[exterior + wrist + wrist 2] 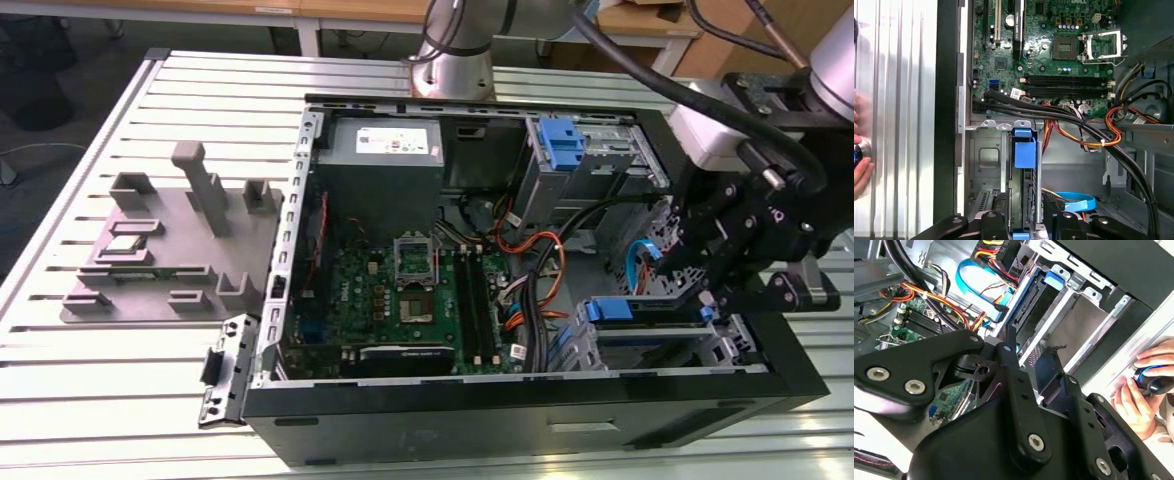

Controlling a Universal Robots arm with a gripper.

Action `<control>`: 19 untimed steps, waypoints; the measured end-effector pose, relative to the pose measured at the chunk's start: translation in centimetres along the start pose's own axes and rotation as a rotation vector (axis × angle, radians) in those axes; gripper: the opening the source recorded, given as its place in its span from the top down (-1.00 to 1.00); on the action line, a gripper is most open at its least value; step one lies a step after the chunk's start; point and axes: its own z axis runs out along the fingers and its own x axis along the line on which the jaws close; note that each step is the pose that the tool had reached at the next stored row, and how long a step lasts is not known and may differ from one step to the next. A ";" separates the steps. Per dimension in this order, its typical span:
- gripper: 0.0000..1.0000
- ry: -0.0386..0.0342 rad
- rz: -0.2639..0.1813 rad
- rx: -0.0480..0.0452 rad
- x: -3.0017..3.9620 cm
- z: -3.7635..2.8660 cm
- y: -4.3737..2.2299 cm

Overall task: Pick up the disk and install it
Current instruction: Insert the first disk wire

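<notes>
Exterior view: my hand (727, 262) hangs over the open computer case (534, 420), at the drive cage (667, 345) in the case corner nearest the exterior view's right. The disk (627, 311) sits upright in that cage, its blue rail tab poking out of the top, right below my hand. I cannot tell whether my fingers are spread or pressed together; the black linkage hides them, and I cannot tell whether they touch the disk.

First wrist view: the disk's blue tab (1024, 148) stands in the cage slot, beside the motherboard (1054, 50) edge, with a bundle of black cables (1064, 115) running across between them. Orange wires (1114, 130) and a light-blue flat cable (1076, 204) lie close to the cage.

Second wrist view: the disk (1029, 305) shows edge-on with blue rail inside the metal cage, the light-blue cable (969, 280) looping beside it.

A person's hand (1149, 390) rests on the slatted bench outside the case wall, holding a small blue-and-black object (1151, 380). A grey fixture block (167, 250) sits on the bench (80, 370) at the case's far side from the cage.
</notes>
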 end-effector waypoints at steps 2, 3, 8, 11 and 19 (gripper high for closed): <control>0.15 0.0001 0.000 0.0001 -0.37 0.01 0.00; 0.15 0.0002 0.000 0.0002 -0.72 0.01 0.00; 0.15 0.0002 0.000 0.0006 -1.70 0.04 -0.01; 0.15 -0.0005 0.000 0.0006 -1.71 0.07 -0.23; 0.15 -0.0012 0.000 0.0006 -1.82 0.93 -0.92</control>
